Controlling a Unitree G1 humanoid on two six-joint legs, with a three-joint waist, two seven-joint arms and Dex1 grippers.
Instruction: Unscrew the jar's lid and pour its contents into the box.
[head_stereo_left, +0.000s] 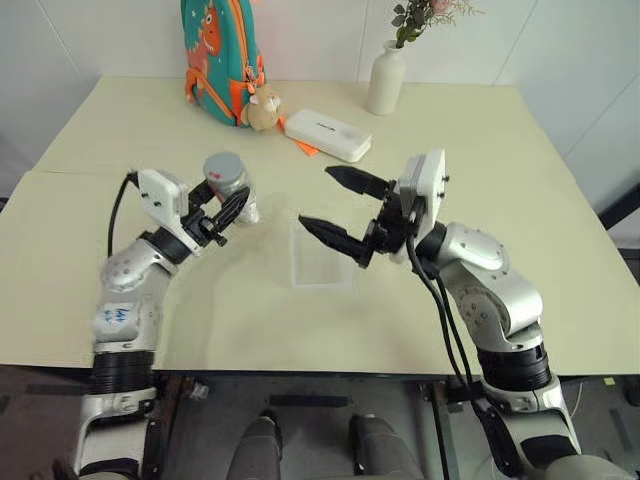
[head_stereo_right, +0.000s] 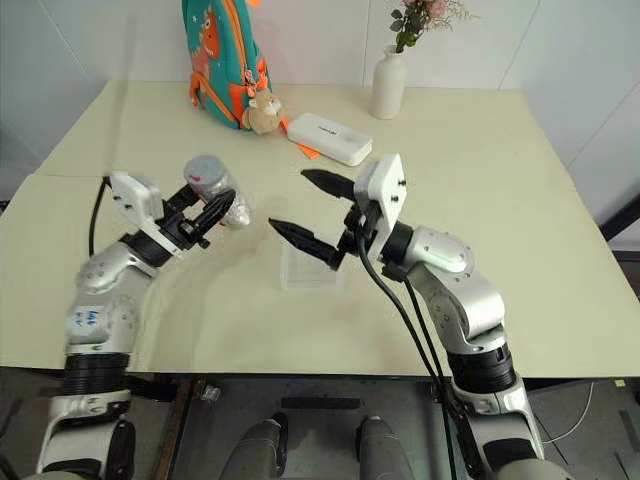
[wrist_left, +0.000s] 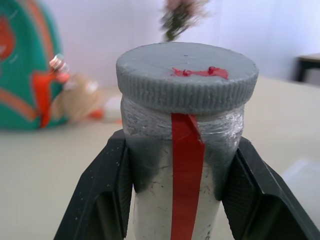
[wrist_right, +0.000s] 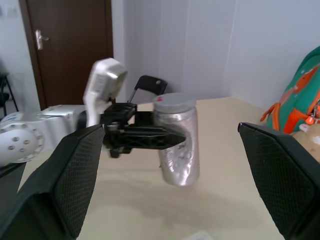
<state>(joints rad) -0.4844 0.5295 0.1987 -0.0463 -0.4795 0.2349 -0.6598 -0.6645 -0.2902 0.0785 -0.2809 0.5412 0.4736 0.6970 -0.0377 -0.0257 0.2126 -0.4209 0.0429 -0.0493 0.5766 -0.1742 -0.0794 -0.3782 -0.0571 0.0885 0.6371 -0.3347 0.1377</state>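
Note:
My left gripper (head_stereo_left: 228, 212) is shut on the clear jar (head_stereo_left: 233, 192), holding it lifted above the table at the left. The jar (wrist_left: 182, 170) carries a red strip down its side. Its grey ribbed lid (wrist_left: 187, 75), with a small red mark on top, sits screwed on. My right gripper (head_stereo_left: 338, 206) stands open to the right of the jar, fingers pointing left toward it, nothing between them. From the right wrist the jar (wrist_right: 177, 140) hangs in the left gripper's black fingers (wrist_right: 150, 137). The clear shallow box (head_stereo_left: 320, 258) lies on the table under the right gripper. The contents cannot be made out.
A teal and orange backpack (head_stereo_left: 222, 55) with a small plush toy (head_stereo_left: 262, 108) stands at the table's back. A white oblong case (head_stereo_left: 328, 134) lies beside it, and a white vase (head_stereo_left: 386, 78) with flowers stands farther right. The table edge (head_stereo_left: 300, 370) runs close in front.

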